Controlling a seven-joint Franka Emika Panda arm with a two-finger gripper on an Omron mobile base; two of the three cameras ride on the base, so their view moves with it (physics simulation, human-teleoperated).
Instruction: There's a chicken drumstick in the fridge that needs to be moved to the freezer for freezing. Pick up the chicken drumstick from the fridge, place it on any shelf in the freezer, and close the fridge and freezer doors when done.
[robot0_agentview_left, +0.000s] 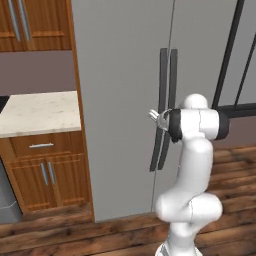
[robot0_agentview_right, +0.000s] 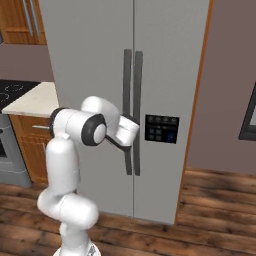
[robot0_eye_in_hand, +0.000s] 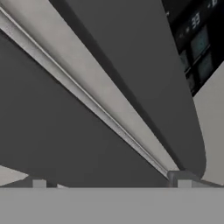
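Gripper (robot0_agentview_left: 156, 119) spread wide, clutching nothing, raised to mid-height right at the two dark bar handles (robot0_agentview_left: 166, 107) of the closed fridge and freezer doors (robot0_agentview_left: 120, 100). Seen from the left base camera as pale fingertips just left of the handle pair, overlapping the nearer bar; contact with the bar not certain. From the right base camera, hand (robot0_agentview_right: 129, 134) pressed up against the same handles (robot0_agentview_right: 133, 110), fingertips hidden behind the wrist. From the hand camera, two pale grey finger tips (robot0_eye_in_hand: 38, 183) at the bottom edge, set far apart, with one broad dark bar (robot0_eye_in_hand: 144, 87) running diagonally just ahead and the pale seam (robot0_eye_in_hand: 87, 98) between the two door panels slanting between the tips. Whether the tips straddle a handle or merely face it: cannot tell.

Black control panel (robot0_agentview_right: 161, 128) on the door just to the right of the hand, also at the upper right corner of the hand camera's frame (robot0_eye_in_hand: 197, 43).

Both doors shut flush; fridge and freezer interiors, and the chicken drumstick, hidden behind them.

Off to the left of the gripper, pale stone counter (robot0_agentview_left: 37, 112) over wooden cabinets (robot0_agentview_left: 47, 170).
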